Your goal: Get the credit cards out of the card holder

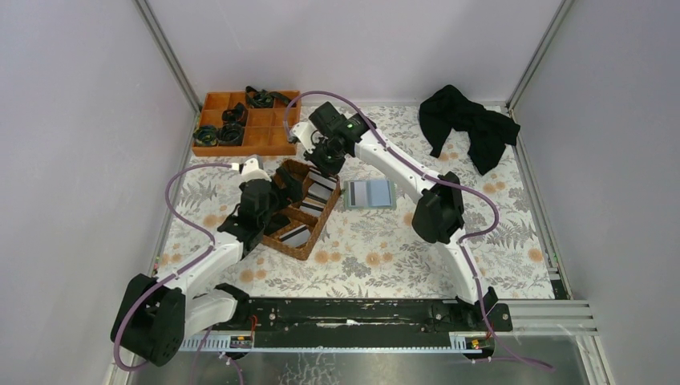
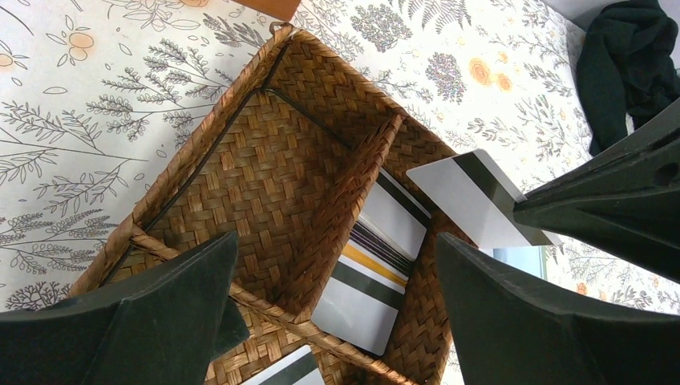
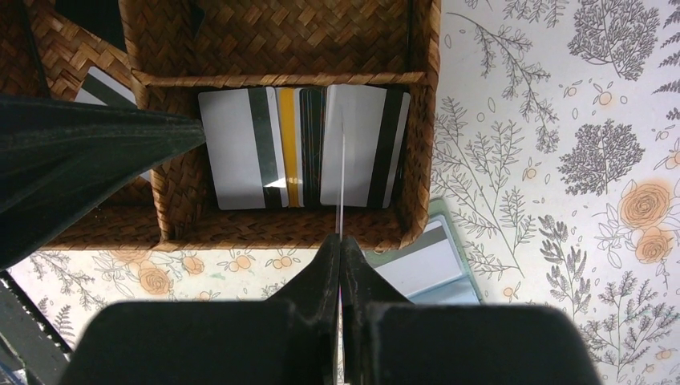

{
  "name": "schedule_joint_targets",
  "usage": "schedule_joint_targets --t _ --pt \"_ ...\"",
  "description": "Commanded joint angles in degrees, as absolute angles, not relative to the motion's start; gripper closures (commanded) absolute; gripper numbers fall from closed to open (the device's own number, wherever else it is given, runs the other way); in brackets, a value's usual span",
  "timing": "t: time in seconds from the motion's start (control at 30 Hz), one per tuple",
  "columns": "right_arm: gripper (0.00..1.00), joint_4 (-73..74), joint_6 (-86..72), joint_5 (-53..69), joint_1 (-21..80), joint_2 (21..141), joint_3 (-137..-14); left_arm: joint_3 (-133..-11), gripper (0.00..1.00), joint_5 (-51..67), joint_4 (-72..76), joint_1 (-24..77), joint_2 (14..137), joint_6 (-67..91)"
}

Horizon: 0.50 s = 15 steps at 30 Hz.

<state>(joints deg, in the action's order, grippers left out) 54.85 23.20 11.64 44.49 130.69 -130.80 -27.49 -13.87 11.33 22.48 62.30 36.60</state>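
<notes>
The card holder (image 1: 370, 195) lies open on the floral cloth right of the wicker basket (image 1: 282, 237), its teal inside up, with a card still showing in it (image 3: 421, 269). My right gripper (image 3: 341, 243) is shut on one credit card (image 3: 342, 192), seen edge-on, and holds it above the basket's compartment of loose credit cards (image 3: 240, 152). In the left wrist view that held card (image 2: 469, 196) is grey-white with a dark stripe. My left gripper (image 2: 337, 241) stands open over the basket with nothing between its fingers. From above, the right gripper (image 1: 327, 164) is at the basket's far end and the left gripper (image 1: 285, 200) at its left side.
An orange divided tray (image 1: 277, 143) with black items sits at the back left. A black cloth (image 1: 469, 124) lies at the back right. More cards lie in another compartment of the basket (image 1: 295, 235). Walls close in on both sides.
</notes>
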Motion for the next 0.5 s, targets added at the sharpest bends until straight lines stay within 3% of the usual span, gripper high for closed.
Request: schedule_joint_targets --t 0.0,0.47 --pt "1.0 55.17 23.69 10.3 44.81 132.38 -134.45 -27.19 0.0 -13.75 14.22 21.76 62.87 35.26" --pt "1.0 55.27 24.18 8.58 44.82 134.6 -134.56 -26.77 0.0 -13.09 14.29 21.23 63.21 35.07"
